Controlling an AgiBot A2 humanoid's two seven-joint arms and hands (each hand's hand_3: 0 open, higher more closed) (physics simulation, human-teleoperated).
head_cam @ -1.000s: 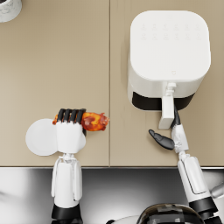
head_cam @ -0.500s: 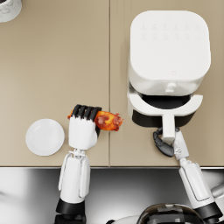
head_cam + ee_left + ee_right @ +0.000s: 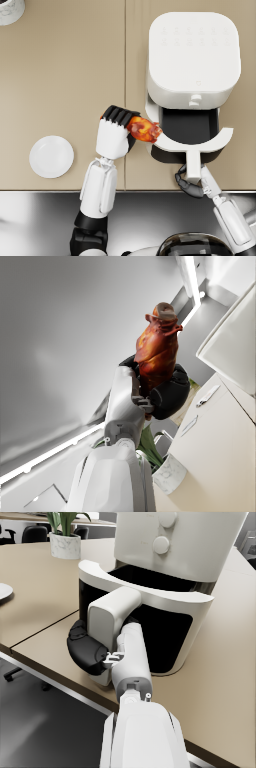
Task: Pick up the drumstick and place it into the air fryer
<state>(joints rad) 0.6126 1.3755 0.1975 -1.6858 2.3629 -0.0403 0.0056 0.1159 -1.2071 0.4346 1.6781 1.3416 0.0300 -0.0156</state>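
The head view looks steeply down on the tan surface (image 3: 65, 75), taking in the air fryer (image 3: 192, 55) and both arms from well above. The left wrist view sits close behind the left hand (image 3: 150, 393), tilted up toward the ceiling. The right wrist view looks along its forearm — near and low — at the air fryer's drawer handle (image 3: 112, 614), which the head view shares.

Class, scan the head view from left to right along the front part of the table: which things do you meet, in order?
Round white plate → left hand → glazed reddish-brown drumstick → open black air fryer drawer with its white front.
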